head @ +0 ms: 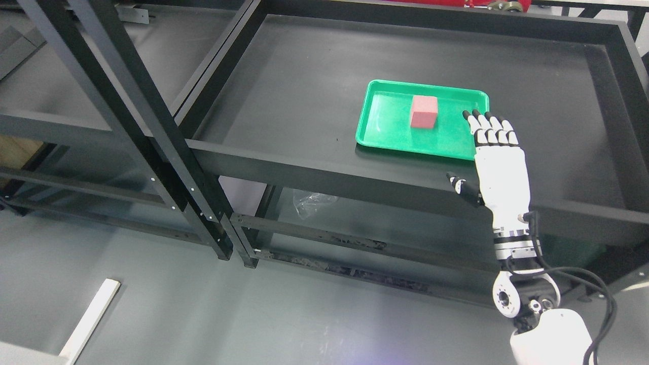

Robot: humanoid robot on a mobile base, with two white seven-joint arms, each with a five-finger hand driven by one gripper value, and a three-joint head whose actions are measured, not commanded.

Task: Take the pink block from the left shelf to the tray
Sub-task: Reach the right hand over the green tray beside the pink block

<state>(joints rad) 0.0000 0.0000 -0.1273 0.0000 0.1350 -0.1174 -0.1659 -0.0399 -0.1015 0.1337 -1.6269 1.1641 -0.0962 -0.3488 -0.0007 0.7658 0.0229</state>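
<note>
Already the pink block (424,111) sat upright inside the green tray (385,133), right of centre in the frame, on the dark shelf (304,91) that filled the upper half of the picture. We had our right hand (499,162) raised at the tray's right edge, its fingers (488,126) straight and spread apart, holding nothing, the fingertips over the tray's rim and clear of the block. The thumb (462,185) stuck out to the left, over the shelf's front rail. Our left hand did not show anywhere.

We judged the placing as good as done, so the risks lay in pulling away. The fingertips hung so close to the tray's right lip that a downward or leftward drift might have caught it and dragged the light tray along the shelf, or tipped the block over. The thumb, reaching towards the front rail, might have snagged there if we had drawn the arm straight back and low. The cable looped at the wrist in the lower right of the frame could also have hooked on the rail's corner. A lift first, then a retreat to the lower right, seemed to us the safer course.
</note>
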